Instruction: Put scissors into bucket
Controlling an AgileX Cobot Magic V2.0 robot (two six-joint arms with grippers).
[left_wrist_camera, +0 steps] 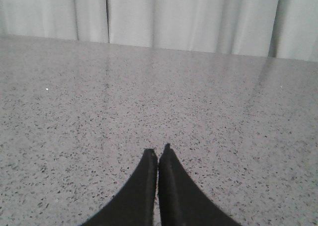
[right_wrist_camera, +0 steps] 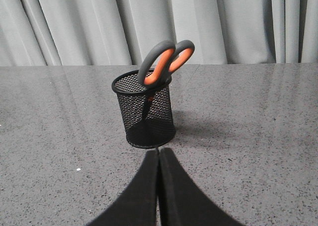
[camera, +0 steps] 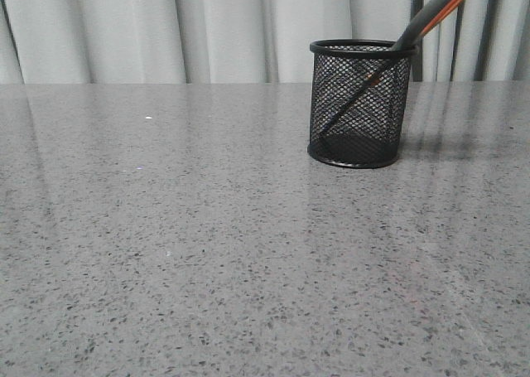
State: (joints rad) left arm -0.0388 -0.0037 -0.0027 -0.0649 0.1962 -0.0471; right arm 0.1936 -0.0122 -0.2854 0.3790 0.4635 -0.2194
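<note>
The black wire-mesh bucket (camera: 360,103) stands upright on the grey speckled table at the far right. The scissors (camera: 435,12) stand inside it, blades down, their grey and orange handles leaning out over the rim to the right. The right wrist view shows the bucket (right_wrist_camera: 146,112) with the scissors' handles (right_wrist_camera: 164,62) sticking up above it. My right gripper (right_wrist_camera: 159,149) is shut and empty, a short way back from the bucket's base. My left gripper (left_wrist_camera: 158,150) is shut and empty over bare table. Neither gripper shows in the front view.
Pale grey curtains (camera: 207,29) hang behind the table's far edge. A small white speck (camera: 148,118) lies on the table at the far left.
</note>
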